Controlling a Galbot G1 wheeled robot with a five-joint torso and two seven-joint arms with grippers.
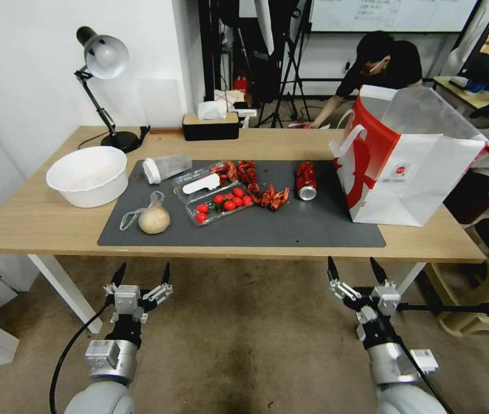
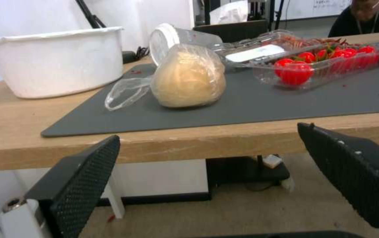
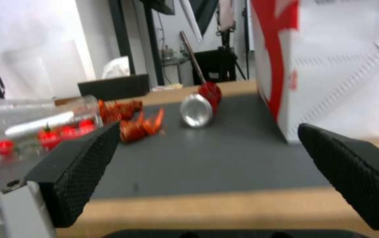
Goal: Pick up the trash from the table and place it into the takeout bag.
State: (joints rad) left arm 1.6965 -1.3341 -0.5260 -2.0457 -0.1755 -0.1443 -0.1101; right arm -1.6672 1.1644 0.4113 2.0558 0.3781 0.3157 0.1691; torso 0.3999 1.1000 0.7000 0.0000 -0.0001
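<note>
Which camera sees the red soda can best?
The head view: the soda can lies whole on its side on the grey mat. The right wrist view shows mostly its silver end, blurred.

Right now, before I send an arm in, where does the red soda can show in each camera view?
Head view: the red soda can lies on its side on the dark grey mat, just left of the takeout bag.
Left wrist view: not in it.
Right wrist view: the can lies with its silver end toward the camera, beside the bag.
Shared landmark: the clamshell of cherry tomatoes.
</note>
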